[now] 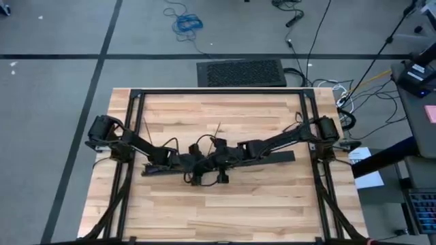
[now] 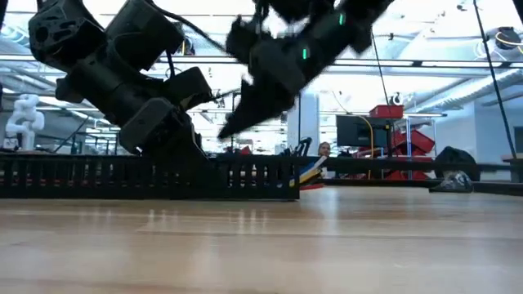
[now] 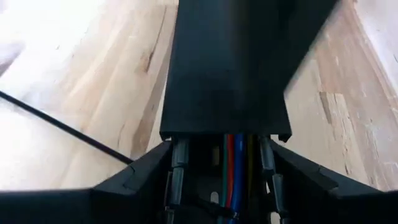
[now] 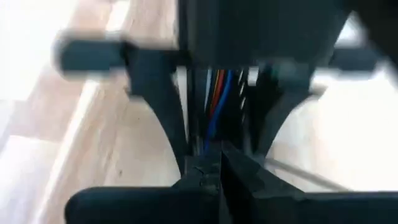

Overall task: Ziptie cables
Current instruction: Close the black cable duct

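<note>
Both your arms meet over the middle of the table (image 1: pixel 238 211), at the long black bar (image 1: pixel 279 157) lying across it. The cables (image 3: pixel 233 168) run inside that bar, red, blue and green strands showing past its cover between the left gripper (image 3: pixel 221 186) fingers. The right gripper (image 4: pixel 217 165) looks pinched together at the wires; whether the left is open or clamped, you cannot tell. Two zipties (image 1: pixel 144 131) stick up from the bar. You seem to be mid-way, cinching a tie; next, hold the bundle steady and pull the tail. No readable writing anywhere
</note>
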